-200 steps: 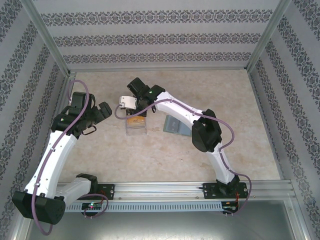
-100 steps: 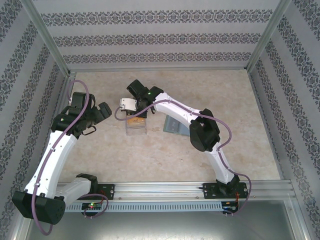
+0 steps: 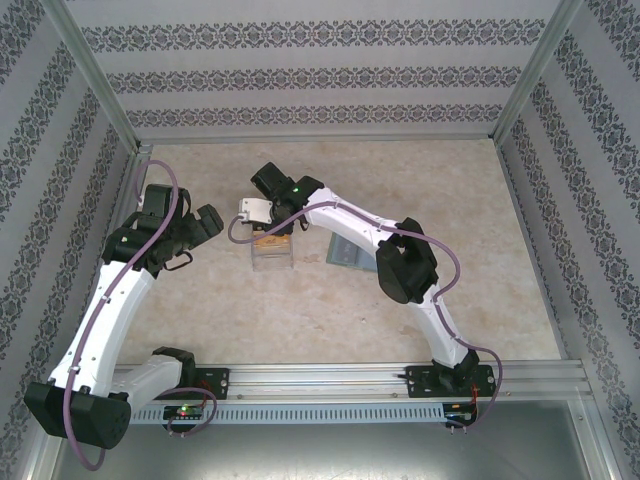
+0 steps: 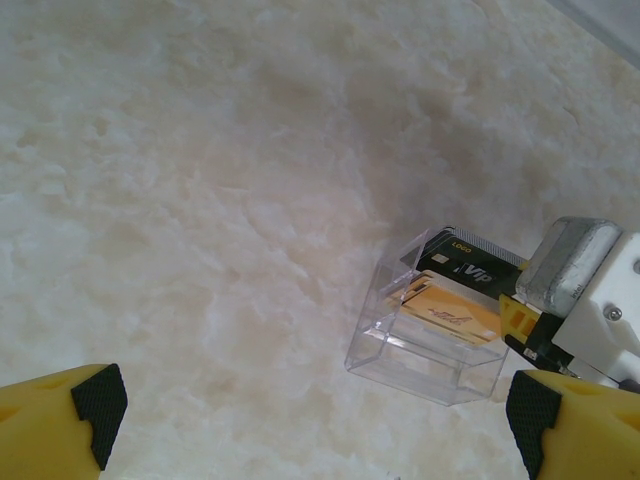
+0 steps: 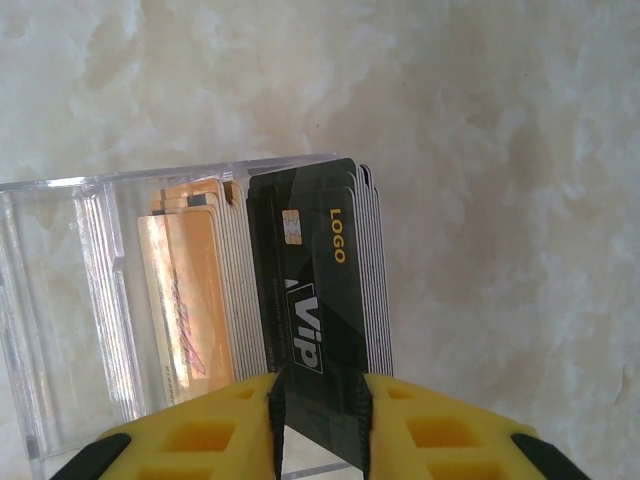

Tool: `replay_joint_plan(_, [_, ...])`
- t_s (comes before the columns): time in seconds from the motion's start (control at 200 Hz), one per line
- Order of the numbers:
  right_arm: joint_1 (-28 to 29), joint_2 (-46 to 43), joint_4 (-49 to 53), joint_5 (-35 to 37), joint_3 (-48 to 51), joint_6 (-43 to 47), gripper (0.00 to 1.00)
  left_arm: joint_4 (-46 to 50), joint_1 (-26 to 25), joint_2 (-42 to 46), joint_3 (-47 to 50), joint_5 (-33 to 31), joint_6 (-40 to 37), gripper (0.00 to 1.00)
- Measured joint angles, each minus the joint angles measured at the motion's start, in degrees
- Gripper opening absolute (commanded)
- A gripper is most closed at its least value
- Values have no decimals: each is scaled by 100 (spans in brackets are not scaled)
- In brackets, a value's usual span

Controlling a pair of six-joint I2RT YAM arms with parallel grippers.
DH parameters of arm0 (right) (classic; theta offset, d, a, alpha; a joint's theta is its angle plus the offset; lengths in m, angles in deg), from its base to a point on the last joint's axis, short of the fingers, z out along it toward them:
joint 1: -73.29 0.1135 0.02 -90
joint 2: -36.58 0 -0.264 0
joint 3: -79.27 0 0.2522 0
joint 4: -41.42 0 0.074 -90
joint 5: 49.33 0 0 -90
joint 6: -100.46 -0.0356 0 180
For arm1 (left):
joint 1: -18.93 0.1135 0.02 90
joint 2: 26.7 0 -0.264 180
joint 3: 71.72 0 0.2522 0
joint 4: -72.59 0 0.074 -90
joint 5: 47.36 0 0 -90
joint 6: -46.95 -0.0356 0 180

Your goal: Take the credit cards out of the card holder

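The card holder (image 3: 349, 256) is a flat grey-green wallet on the table, right of a clear plastic box (image 3: 272, 256) and partly under my right arm. Credit cards stand stacked in that box: black VIP ones (image 5: 310, 290) (image 4: 468, 262) and orange ones (image 5: 185, 300) (image 4: 450, 313). My right gripper (image 5: 318, 420) (image 3: 268, 232) hangs over the box with its jaws a little apart. The near end of a black card shows in the gap. My left gripper (image 4: 315, 400) (image 3: 212, 222) stands wide open to the left of the box, holding nothing.
Bare marble-look tabletop (image 4: 200, 200) lies left of and in front of the clear box (image 4: 430, 345). Patterned walls (image 3: 320, 75) and metal frame posts close the workspace at the back and sides.
My right gripper's jaws have parted over the box, and the right arm has shifted slightly left. The left arm has not moved.
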Motion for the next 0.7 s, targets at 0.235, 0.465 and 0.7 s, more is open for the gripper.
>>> replay_joint_plan(0.235, [-4, 0, -127, 122, 0, -201, 32, -2, 0, 0, 42, 39, 0, 100])
replay_joint_plan(0.465, [-131, -212, -566, 116, 391, -1093, 32, -81, 0, -15, 107, 420, -59, 100])
replay_joint_plan(0.7, [-603, -1508, -1117, 68, 1788, -2682, 28, -706, -20, -415, 125, 1432, -146, 89])
